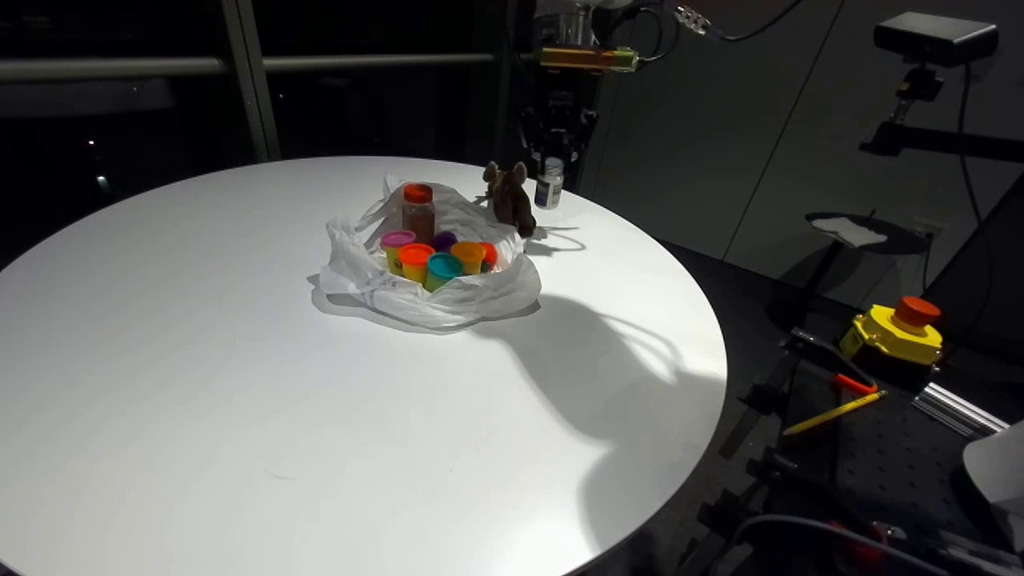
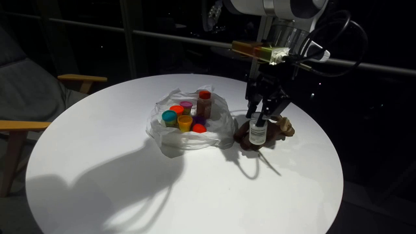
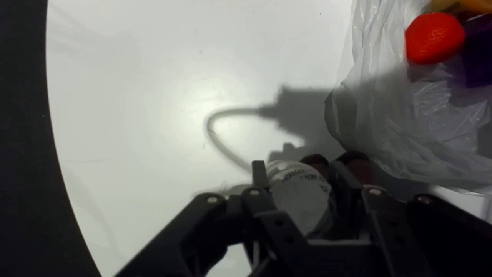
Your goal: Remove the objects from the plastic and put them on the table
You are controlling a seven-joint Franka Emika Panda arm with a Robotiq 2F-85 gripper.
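Note:
My gripper is shut on a small clear-and-white labelled bottle, held upright beside the bag; it also shows in an exterior view and between the fingers in the wrist view. The bottle seems to be above the table; its exact height is unclear. The white plastic bag lies open on the table. Inside it are a red-lidded bottle, a teal-lidded tub, an orange-lidded tub, a pink-lidded tub, a yellow-orange tub, a purple object and a red object.
A brown plush animal lies on the round white table beside the bag, partly behind the held bottle in an exterior view. The table's edge is at the left in the wrist view. A chair stands beside the table.

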